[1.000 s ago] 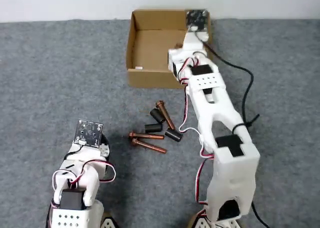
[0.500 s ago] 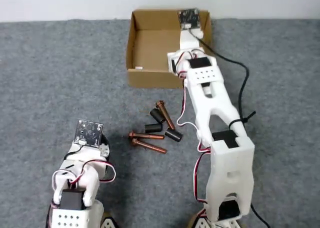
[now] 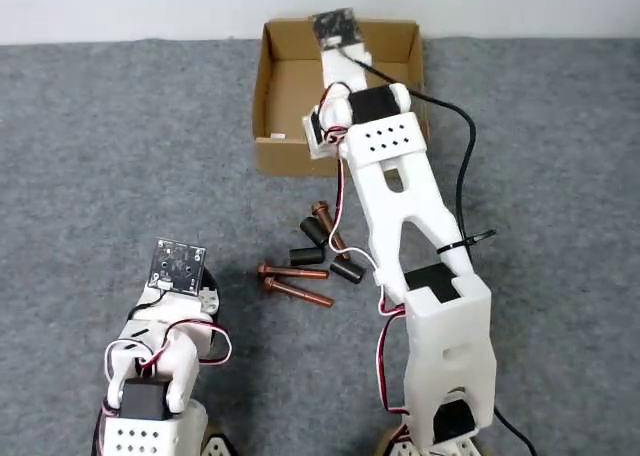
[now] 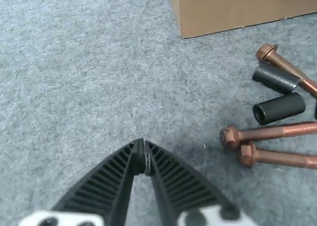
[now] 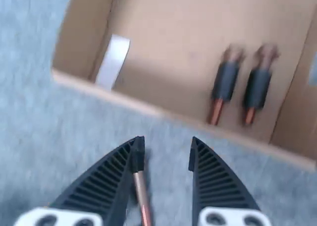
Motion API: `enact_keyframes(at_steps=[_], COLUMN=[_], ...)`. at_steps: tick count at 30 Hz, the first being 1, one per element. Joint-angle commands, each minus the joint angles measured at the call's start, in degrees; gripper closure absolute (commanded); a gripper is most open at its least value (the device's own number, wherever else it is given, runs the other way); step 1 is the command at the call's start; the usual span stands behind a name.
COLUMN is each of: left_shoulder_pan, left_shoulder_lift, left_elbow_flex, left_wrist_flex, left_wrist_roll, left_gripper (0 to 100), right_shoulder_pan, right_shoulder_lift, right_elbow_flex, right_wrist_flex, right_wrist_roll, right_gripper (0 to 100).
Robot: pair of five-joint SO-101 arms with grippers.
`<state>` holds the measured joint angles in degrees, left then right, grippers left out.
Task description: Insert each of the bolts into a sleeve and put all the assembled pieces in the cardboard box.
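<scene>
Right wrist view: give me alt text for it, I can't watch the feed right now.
Two sleeved bolts lie side by side inside the box, close to one wall. The right pincer hangs open over the carpet just outside the box, with a bare bolt showing beside one finger.

Two sleeved bolts in cardboard box; loose bolts, sleeves outside.
</scene>
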<state>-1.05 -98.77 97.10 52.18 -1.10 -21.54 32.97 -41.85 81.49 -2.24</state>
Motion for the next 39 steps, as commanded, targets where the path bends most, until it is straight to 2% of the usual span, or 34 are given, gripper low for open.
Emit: enact_keyframes(at_steps=[1,8,12,21,34,39], left_shoulder_pan=[-0.3,-0.3,-0.3,-0.3,-0.3,-0.3], left_shoulder_lift=[-0.2,-0.2,-0.2,-0.1,-0.1,-0.1], left_elbow_flex=[-0.3,-0.3,-0.3,-0.3,-0.3,-0.3], left_wrist_flex=[-1.2,-1.2,-1.2,-1.2,-1.3,-1.3], left_wrist_roll=[0.3,0.3,0.3,0.3,0.3,0.3], left_gripper=[100,100,100,100,100,100], right_shoulder_pan=[-1.2,-1.4,-1.9,-4.7,-6.8,-6.8], right_shoulder_lift=[-1.1,-0.7,-0.7,-3.4,-5.1,-5.1], right_elbow_flex=[-2.8,-2.7,-2.2,8.9,23.5,28.8], right_wrist_flex=[6.4,15.0,21.6,21.5,19.5,11.6], right_wrist_roll=[0.5,0.7,5.8,16.6,18.0,19.7], right_gripper=[85.9,85.9,85.9,85.9,85.8,85.8])
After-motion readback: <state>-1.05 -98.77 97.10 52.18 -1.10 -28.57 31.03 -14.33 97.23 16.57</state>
